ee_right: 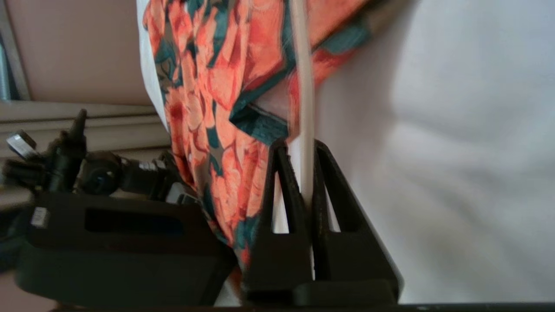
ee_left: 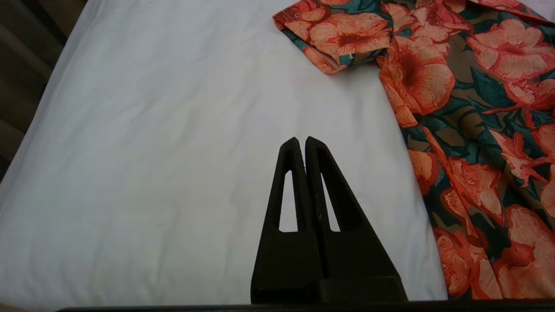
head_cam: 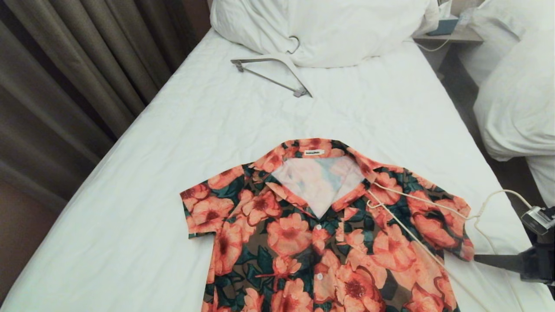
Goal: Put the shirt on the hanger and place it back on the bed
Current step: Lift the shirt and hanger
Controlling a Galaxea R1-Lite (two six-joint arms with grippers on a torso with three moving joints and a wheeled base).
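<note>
Left gripper: two matte black tapered fingers, each with a long triangular slot, on a black block base. Right gripper: same black slotted wedge fingers. Small silver-grey module on black wrist housing; white label and black fittings on adjacent housing.

Floral shirt flat on white bed; thin cream hanger across its shoulder.

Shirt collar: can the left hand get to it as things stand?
Probably yes. The left hand hangs shut over bare sheet beside the shirt, with nothing between it and the collar; the hanger lies across the far shoulder.
</note>
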